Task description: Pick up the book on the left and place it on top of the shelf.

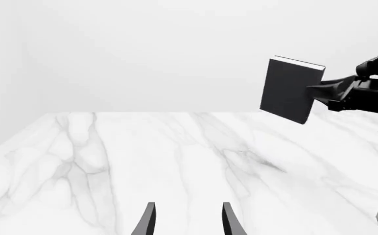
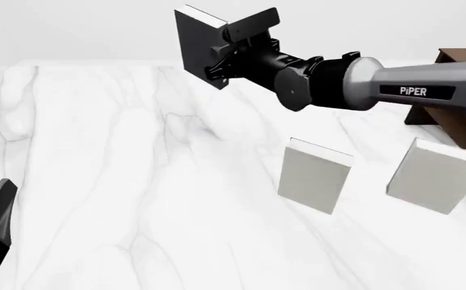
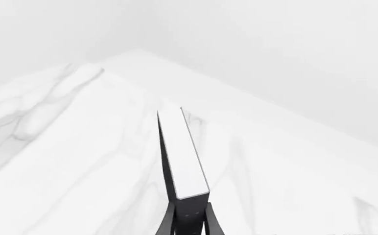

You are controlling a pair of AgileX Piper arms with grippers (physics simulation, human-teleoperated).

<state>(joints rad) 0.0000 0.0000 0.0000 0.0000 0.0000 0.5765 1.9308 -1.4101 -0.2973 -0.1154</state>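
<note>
**Carrying the book across to the shelf**

The right gripper (image 2: 217, 63) is clenching the black book (image 2: 197, 45) by 1 edge, holding it high above the table (image 2: 120, 181), well left of the shelf (image 2: 459, 115). The left gripper (image 1: 187, 223) is hanging idle with its jaws parted, holding nothing. The carry should be passing over the 2 grey books (image 2: 314, 175), keeping the book level and the grip firm.

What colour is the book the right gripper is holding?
Black cover, white page edges; the book shows best in the front view, in the right gripper.
</note>
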